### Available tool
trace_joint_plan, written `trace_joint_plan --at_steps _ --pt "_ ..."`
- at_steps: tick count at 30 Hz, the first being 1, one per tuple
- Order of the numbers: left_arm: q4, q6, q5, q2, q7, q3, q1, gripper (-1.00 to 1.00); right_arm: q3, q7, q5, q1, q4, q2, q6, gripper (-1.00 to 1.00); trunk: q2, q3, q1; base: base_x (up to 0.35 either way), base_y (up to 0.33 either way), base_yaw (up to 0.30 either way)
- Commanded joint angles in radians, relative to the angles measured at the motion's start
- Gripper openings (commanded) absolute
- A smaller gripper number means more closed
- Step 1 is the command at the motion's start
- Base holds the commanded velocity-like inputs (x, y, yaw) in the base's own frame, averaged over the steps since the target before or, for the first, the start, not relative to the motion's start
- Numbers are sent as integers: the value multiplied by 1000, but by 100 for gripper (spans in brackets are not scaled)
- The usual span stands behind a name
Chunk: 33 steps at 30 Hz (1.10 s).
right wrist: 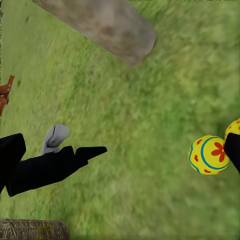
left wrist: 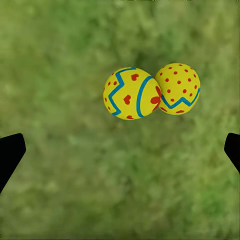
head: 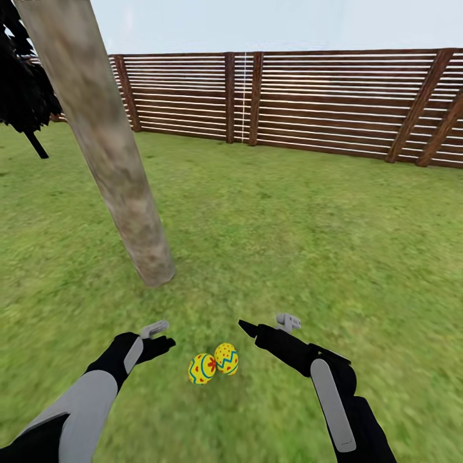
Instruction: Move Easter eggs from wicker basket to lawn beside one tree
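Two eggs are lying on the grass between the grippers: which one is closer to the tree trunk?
The egg with hearts, on the left gripper's side, lies slightly nearer the tree trunk; the dotted egg touches it on the right gripper's side.

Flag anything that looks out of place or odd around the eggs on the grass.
Nothing looks damaged or askew. Two Easter eggs lie touching on the lawn near the tree trunk. The count falls short: a third egg is not beside them. The left pincer is open and holds nothing.

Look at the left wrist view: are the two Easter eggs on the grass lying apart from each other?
No: the two Easter eggs lie side by side, touching, on the lawn.
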Motion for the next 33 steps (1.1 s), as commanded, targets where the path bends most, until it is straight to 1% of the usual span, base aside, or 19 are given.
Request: trace_joint_plan --at_steps 1,23,29,33 --pt "-2 6 -5 0 -5 6 -1 100 -1 6 5 -1 -1 1 5 100 7 2 -4 -2 0 0" --pt "-2 7 -5 -1 -5 6 -1 100 1 6 6 1 -2 3 4 100 161 71 -88 -1 0 0" --pt "-2 7 -5 -1 -5 6 0 100 2 1 6 2 -2 4 4 100 203 90 -111 -218 0 0" --pt "-2 7 -5 -1 -5 6 0 100 2 0 6 2 -2 4 4 100 231 103 -127 -71 0 0"
